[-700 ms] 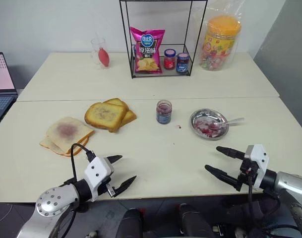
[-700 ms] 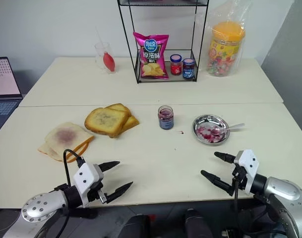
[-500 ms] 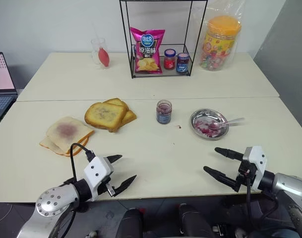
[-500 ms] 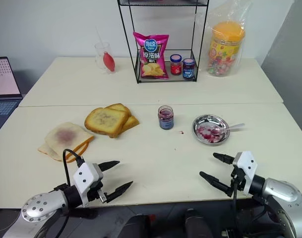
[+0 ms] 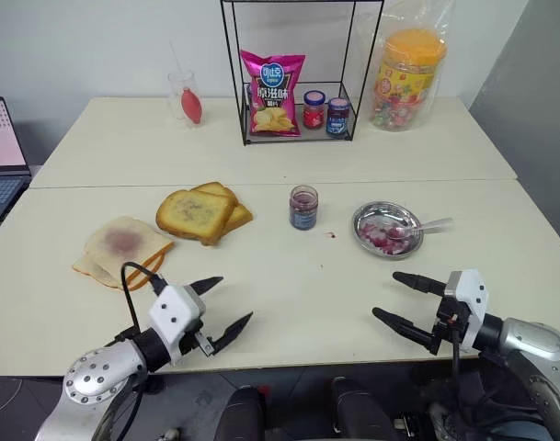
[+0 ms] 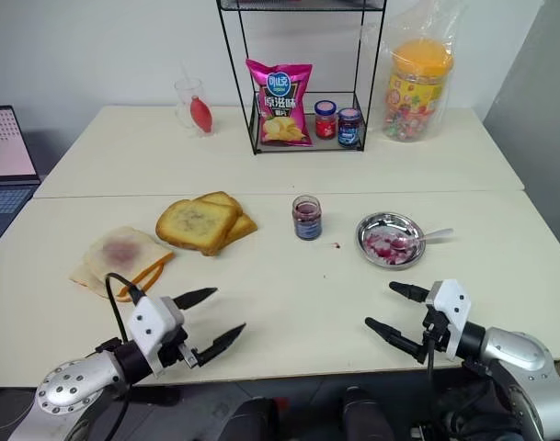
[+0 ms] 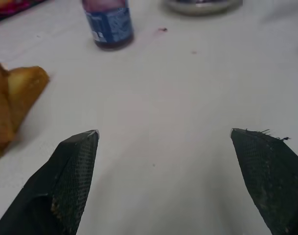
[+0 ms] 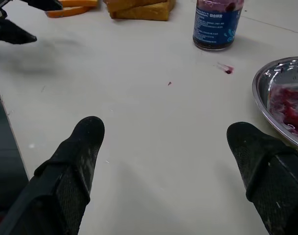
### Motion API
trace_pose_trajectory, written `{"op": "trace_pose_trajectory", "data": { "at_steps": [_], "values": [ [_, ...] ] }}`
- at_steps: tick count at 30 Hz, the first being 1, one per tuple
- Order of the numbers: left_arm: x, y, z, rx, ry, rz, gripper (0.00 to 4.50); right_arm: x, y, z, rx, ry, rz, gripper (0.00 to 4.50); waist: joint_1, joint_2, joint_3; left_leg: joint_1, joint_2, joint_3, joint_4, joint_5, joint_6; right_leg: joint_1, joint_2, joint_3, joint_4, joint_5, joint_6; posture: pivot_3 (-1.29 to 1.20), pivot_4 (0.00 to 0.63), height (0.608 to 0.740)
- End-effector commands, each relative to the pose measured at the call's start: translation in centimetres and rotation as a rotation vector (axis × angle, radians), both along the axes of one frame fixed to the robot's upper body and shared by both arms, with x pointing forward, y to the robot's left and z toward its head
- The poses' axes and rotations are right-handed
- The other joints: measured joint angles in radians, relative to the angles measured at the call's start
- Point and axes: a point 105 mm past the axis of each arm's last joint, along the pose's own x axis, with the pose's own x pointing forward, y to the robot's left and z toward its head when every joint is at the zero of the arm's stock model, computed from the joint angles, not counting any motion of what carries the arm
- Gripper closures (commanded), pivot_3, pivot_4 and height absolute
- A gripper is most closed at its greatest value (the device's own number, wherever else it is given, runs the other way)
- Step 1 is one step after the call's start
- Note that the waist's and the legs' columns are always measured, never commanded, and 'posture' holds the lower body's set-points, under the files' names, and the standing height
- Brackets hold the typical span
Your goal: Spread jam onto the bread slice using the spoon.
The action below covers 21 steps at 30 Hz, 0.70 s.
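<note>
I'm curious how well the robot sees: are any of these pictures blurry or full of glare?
Head views: even light, sharp, soft shadows, a glint on the metal dish. Left wrist view: soft; jam jar and toast blurred. Right wrist view: crisper, its own fingers slightly soft.

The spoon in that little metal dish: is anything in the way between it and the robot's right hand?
Nothing visible is. The spoon rests in the metal dish, and only bare table lies between it and the open right gripper. The jam jar stands off to the side.
</note>
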Motion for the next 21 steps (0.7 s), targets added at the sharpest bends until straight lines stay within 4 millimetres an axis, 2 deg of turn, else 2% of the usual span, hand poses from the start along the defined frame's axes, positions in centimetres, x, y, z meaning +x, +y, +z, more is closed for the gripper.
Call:
{"op": "trace_pose_trajectory", "data": {
  "at_steps": [1, 3, 4, 5, 8, 10, 14, 16, 21],
  "values": [
    [1.7, 3.7, 2.7, -0.068, -0.165, 0.261, 0.0, 0.3, 1.4, 1.6, 0.02, -0.05, 0.049, 0.13, 0.002, 0.0, 0.0, 0.0, 0.0, 0.0, 0.0, 0.0, 0.0, 0.0, 0.0, 0.0, 0.0, 0.0, 0.0, 0.0, 0.15, 0.74],
    [2.7, 6.5, 3.3, -0.168, -0.194, 0.465, 0.0, 0.6, 2.1, 2.2, 0.033, -0.065, 0.07, 0.13, 0.003, -0.001, 0.0, 0.0, 0.0, 0.0, 0.0, 0.0, 0.0, 0.0, 0.0, 0.0, 0.0, 0.0, 0.0, 0.0, 0.15, 0.74],
    [2.9, 7.3, 3.3, -0.204, -0.19, 0.523, 0.0, 0.7, 2.3, 2.4, 0.037, -0.069, 0.074, 0.13, 0.003, -0.002, 0.0, 0.0, 0.0, 0.0, 0.001, 0.0, 0.0, 0.0, 0.0, 0.0, 0.0, 0.0, 0.001, 0.0, 0.15, 0.74],
    [3.3, 9.5, 3.3, -0.286, -0.183, 0.652, 0.0, 1.1, 2.9, 3.0, 0.046, -0.079, 0.092, 0.13, 0.003, -0.002, 0.0, 0.0, 0.0, -0.001, 0.001, 0.0, 0.0, 0.001, 0.0, -0.001, 0.001, 0.0, 0.001, 0.0, 0.15, 0.74],
    [3.8, 13.0, 2.3, -0.419, -0.126, 0.873, 0.0, 1.9, 4.1, 4.0, 0.048, -0.085, 0.127, 0.13, 0.003, -0.003, -0.001, 0.0, 0.0, -0.001, 0.001, 0.0, 0.0, 0.001, 0.001, -0.001, 0.001, 0.001, 0.002, 0.0, 0.15, 0.74],
    [3.9, 13.8, 1.6, -0.458, -0.075, 0.923, 0.0, 2.4, 4.8, 4.6, 0.032, -0.082, 0.145, 0.13, 0.001, -0.004, -0.001, 0.0, 0.0, -0.002, 0.001, 0.0, 0.0, 0.001, 0.001, -0.001, 0.001, 0.003, 0.004, 0.0, 0.15, 0.74],
    [4.2, 15.6, 0.9, -0.51, -0.017, 1.034, 0.0, 3.1, 6.2, 7.1, 0.072, -0.074, 0.171, 0.13, 0.002, -0.006, 0.0, -0.001, -0.001, -0.002, 0.001, 0.0, 0.0, 0.001, 0.001, -0.002, 0.001, 0.005, 0.008, 0.0, 0.15, 0.74],
    [4.5, 15.8, 0.5, -0.529, 0.012, 1.058, 0.0, 3.2, 6.8, 8.3, 0.074, -0.07, 0.199, 0.13, 0.002, -0.006, 0.0, -0.001, -0.001, -0.003, 0.001, 0.0, 0.0, 0.001, 0.001, -0.003, 0.001, 0.005, 0.008, 0.0, 0.15, 0.74],
    [5.4, 15.8, -0.1, -0.612, 0.073, 1.088, 0.0, 3.1, 7.4, 9.5, 0.034, -0.063, 0.243, 0.13, 0.006, -0.009, -0.001, -0.002, -0.001, -0.004, 0.001, 0.0, 0.0, 0.001, 0.001, -0.004, 0.0, 0.005, 0.008, 0.0, 0.15, 0.74]
  ]
}}
